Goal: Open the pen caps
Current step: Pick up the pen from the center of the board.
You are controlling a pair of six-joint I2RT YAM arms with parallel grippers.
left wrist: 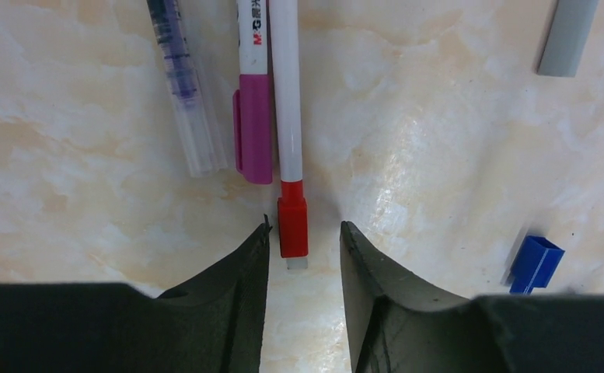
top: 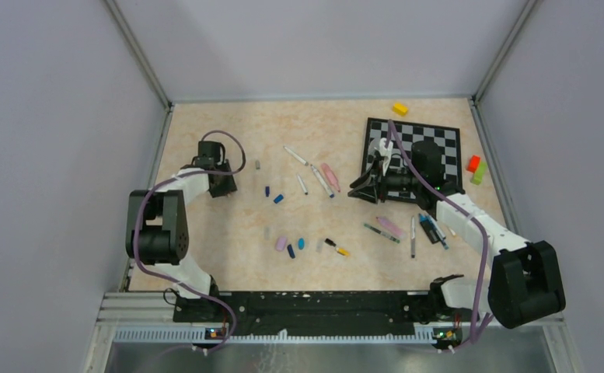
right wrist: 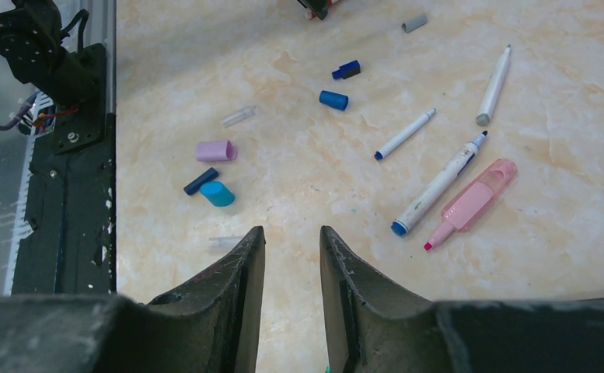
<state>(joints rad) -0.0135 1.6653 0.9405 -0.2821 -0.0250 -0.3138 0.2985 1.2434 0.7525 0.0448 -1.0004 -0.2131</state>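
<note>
Red stubby cap (left wrist: 292, 227) on white pen (left wrist: 286, 93)

At the left gripper (left wrist: 305, 260) I have little side room. The pink-capped pen (left wrist: 253, 116) and clear pen (left wrist: 180, 85) lie just beside the white pen (left wrist: 287, 93), crowding the view's left. The view's right is bare table (left wrist: 438, 155) out to the blue cap (left wrist: 535, 263) and grey cap (left wrist: 567, 35).

Ahead of the right gripper (right wrist: 292, 260) a bare lane runs forward. A clear cap (right wrist: 225, 242) lies just beside one finger. The lilac cap (right wrist: 216, 150), teal cap (right wrist: 218, 193) and navy cap (right wrist: 200, 180) flank one side, the marker (right wrist: 438, 184) and pink highlighter (right wrist: 473, 200) the other.
</note>
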